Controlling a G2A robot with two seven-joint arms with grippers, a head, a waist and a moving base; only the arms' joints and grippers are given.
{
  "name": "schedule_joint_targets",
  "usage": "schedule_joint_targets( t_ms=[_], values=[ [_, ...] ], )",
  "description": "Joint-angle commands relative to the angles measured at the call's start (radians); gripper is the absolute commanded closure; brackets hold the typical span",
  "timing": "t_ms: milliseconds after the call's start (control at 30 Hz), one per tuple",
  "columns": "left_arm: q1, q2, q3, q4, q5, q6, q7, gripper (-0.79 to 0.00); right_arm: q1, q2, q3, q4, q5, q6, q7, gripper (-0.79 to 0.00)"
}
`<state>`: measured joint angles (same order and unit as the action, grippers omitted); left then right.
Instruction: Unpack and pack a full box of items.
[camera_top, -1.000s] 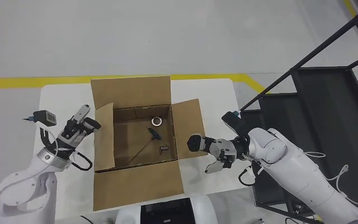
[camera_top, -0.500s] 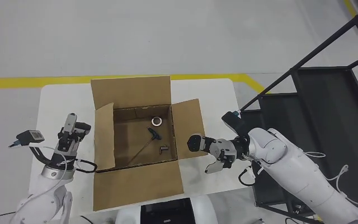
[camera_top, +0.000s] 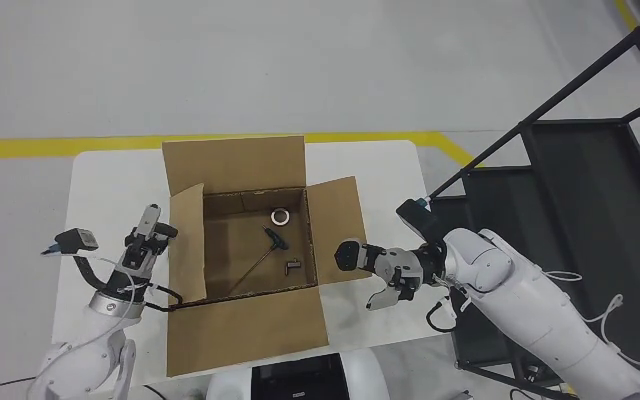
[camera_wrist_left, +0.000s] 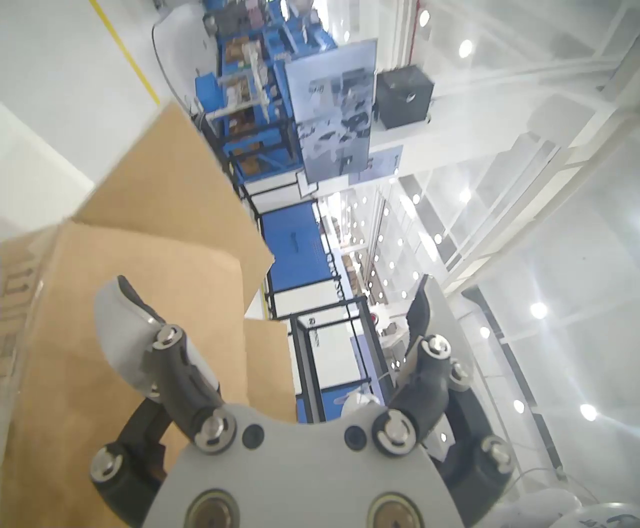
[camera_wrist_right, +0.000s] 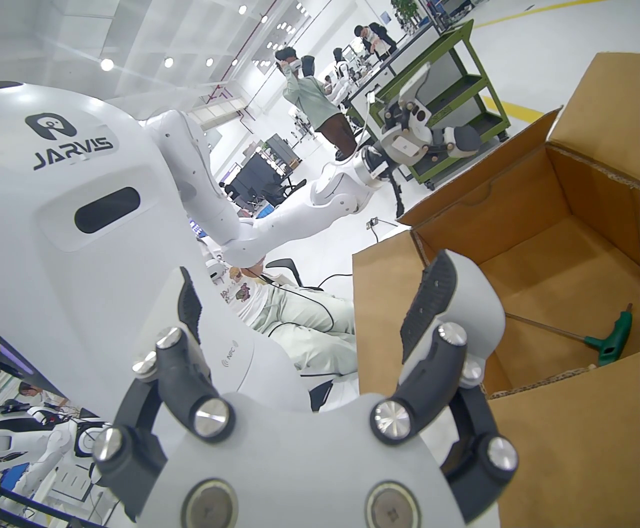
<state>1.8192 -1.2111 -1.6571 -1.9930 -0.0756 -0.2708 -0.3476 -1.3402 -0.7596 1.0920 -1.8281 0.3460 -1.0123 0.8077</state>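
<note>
Box (camera_top: 245, 335) of cardboard, flaps spread open, in the middle of the white table (camera_top: 370, 160). Left gripper (camera_top: 155, 222) spread wide and empty, just outside the raised left flap; right gripper (camera_top: 362, 275) equally wide and empty, by the right flap's outer edge. Inside, on the floor: green-handled hex key (camera_top: 268, 250), tape roll (camera_top: 281, 215), small metal piece (camera_top: 292, 266).

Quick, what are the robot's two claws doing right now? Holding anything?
Left claw: open, holding nothing.
Right claw: open, holding nothing.
</note>
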Motion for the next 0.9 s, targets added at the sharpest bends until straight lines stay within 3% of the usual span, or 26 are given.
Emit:
schedule_joint_targets(
  t_ms=[0,267,400,533,700,867],
  values=[
    [-0.017,0.001,0.019,0.017,0.004,0.020,-0.043,-0.785,-0.005,-0.001,0.006,0.014,-0.008,0.026,-0.019,-0.785],
    [-0.047,0.002,0.044,0.045,0.000,0.035,-0.066,-0.785,-0.091,-0.003,0.093,0.122,-0.097,0.133,-0.211,-0.785],
    [-0.039,0.003,0.038,0.032,-0.013,0.017,-0.065,-0.785,-0.122,-0.011,0.124,0.162,-0.138,0.129,-0.328,-0.785],
    [-0.024,0.004,0.028,0.019,-0.034,0.002,-0.066,-0.785,-0.141,-0.022,0.116,0.197,-0.194,0.217,-0.393,-0.785],
    [-0.015,0.005,0.022,0.015,-0.038,-0.007,-0.065,-0.785,-0.095,-0.047,0.032,0.224,-0.193,0.290,-0.368,-0.785],
    [-0.010,0.005,0.023,0.012,-0.035,-0.011,-0.064,-0.785,-0.005,-0.081,-0.079,0.227,-0.126,0.227,-0.286,-0.785]
  ],
)
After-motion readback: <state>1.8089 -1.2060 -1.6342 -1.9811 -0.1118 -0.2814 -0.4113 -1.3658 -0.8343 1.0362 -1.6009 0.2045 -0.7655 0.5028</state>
